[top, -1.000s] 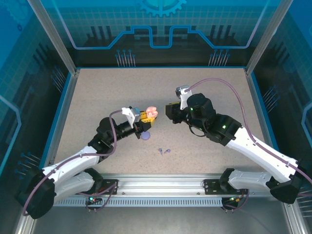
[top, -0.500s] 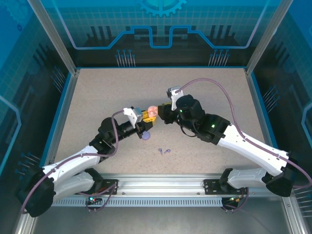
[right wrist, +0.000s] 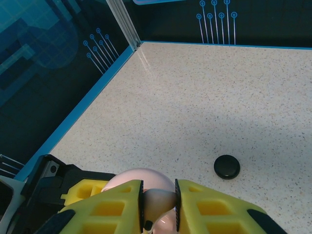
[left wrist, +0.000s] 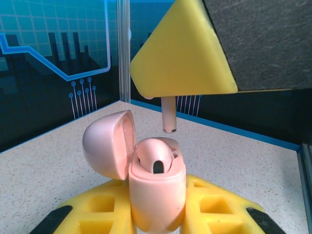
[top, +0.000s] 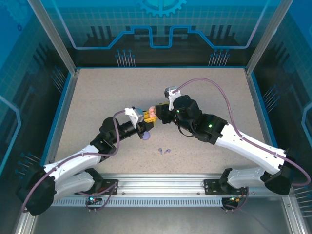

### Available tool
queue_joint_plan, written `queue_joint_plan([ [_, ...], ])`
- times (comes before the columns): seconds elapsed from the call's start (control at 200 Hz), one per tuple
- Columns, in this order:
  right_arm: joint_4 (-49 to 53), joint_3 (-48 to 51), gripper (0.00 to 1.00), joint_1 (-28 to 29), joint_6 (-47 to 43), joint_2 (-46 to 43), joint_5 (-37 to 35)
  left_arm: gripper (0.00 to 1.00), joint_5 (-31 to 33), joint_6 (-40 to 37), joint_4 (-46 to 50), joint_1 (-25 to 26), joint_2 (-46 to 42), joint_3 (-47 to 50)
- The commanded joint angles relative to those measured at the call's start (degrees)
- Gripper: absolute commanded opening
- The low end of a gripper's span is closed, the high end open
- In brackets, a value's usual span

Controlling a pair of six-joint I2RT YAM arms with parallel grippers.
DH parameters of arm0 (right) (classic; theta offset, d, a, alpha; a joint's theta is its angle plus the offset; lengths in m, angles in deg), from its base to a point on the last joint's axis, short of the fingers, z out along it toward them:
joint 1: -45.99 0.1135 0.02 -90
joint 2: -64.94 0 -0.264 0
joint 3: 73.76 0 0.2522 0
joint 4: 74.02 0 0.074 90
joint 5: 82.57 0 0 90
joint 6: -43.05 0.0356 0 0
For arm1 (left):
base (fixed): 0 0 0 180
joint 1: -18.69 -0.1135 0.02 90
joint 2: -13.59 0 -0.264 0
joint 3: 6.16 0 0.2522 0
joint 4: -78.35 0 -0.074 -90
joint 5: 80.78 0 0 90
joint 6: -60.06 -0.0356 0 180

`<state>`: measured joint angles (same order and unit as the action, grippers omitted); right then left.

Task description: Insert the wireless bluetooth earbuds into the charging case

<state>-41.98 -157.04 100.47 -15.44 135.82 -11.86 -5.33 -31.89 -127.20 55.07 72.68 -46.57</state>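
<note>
Right gripper (right wrist: 159, 204), pinching pink earbud (left wrist: 168, 116), has closed in on left gripper (left wrist: 157, 217) clamping open pink case (left wrist: 156, 187); stem now just above socket (left wrist: 157, 165); insertion looks imminent

Pink case (left wrist: 156, 192) and earbud (left wrist: 168, 116) (speckled beige table (left wrist: 48, 165)).

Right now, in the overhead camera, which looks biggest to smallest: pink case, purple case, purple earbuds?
1-2. Pink case and purple case: look alike; the pink one is held up, nearer the camera.
3. Purple earbuds: clearly smallest.
</note>
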Motion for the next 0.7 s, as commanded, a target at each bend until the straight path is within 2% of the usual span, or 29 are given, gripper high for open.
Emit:
queue_joint_plan([
  [0.0, -1.9, -0.6, 0.23, 1.1, 0.3, 0.5, -1.5, 0.0, 0.9, -1.1, -2.1, 0.6, 0.3, -2.1],
  [0.69, 2.2, 1.2, 0.23, 1.3, 1.6, 1.1, -0.1, 0.01, 1.5, -1.6, -1.9, 1.0, 0.2, -1.9],
])
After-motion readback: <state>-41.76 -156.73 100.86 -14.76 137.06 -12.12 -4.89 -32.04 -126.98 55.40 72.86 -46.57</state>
